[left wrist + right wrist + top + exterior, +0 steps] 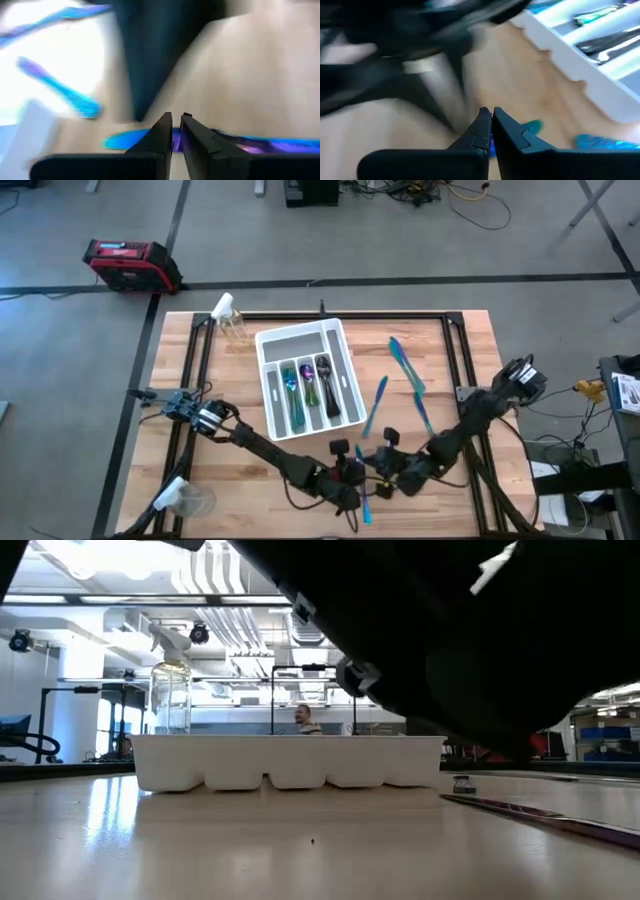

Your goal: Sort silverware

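Robotics lab: concrete floor (pixel 420 250), loose cables (pixel 470 200), ceiling ducts (pixel 235 615), equipment racks (pixel 310 700).

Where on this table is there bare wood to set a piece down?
Bare wood lies left of the white compartmented tray, below the clear spray bottle. It is crowded at the near edge, where both pincers meet, and right of the tray among loose iridescent blue-teal silverware.

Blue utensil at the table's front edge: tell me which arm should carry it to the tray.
Left, probably: the left claw sits directly over the blue utensil, and the white tray lies nearer its side. The right claw crowds alongside.
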Motion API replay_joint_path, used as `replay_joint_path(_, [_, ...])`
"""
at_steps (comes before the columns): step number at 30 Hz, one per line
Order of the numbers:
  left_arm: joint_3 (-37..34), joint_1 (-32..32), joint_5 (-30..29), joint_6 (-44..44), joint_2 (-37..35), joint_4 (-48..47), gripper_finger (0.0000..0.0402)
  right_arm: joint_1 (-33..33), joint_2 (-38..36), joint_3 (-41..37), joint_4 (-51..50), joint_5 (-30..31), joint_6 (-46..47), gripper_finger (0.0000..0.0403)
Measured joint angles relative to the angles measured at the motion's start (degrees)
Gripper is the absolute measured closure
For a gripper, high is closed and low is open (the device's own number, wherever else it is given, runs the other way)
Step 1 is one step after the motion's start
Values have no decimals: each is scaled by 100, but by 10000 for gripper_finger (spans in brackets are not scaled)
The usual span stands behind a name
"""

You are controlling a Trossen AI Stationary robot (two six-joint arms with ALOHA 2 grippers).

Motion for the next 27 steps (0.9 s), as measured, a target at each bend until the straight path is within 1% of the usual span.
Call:
replay_joint_path(1, [-19, 47, -150, 8, 3, -10, 377, 140, -34, 0, 11, -7, 30, 403])
replay_joint_path(3, [-50, 165, -199, 6, 7, -14, 377, 430, -29, 2, 106, -9, 216, 403])
replay_joint_path(6, [-129, 325, 54, -105, 10, 10, 377, 850, 87, 0, 116, -10, 585, 403])
replay_joint_path(9, [-234, 364, 394, -264, 14, -104, 377, 1111, 285, 78, 392, 11, 670, 403])
replay_joint_path(14, [-247, 365, 438, -896, -15, -910, 377, 1120, 859, 601, 556, 33, 468, 403])
replay_joint_path(18, [-237, 305, 397, -1459, -76, -1521, 377, 999, 1428, 1104, 397, -14, 337, 403])
replay_joint_path(21, [-147, 213, 384, -1765, -82, -1916, 377, 970, 1650, 1361, -163, -25, 666, 403])
replay_joint_path(25, [30, 87, 488, -2034, -100, -2493, 377, 971, 1666, 1473, -1389, -12, 1575, 403])
replay_joint_path(27, [128, 30, 533, -2176, -113, -2773, 377, 1014, 1562, 1506, -2110, 14, 1998, 403])
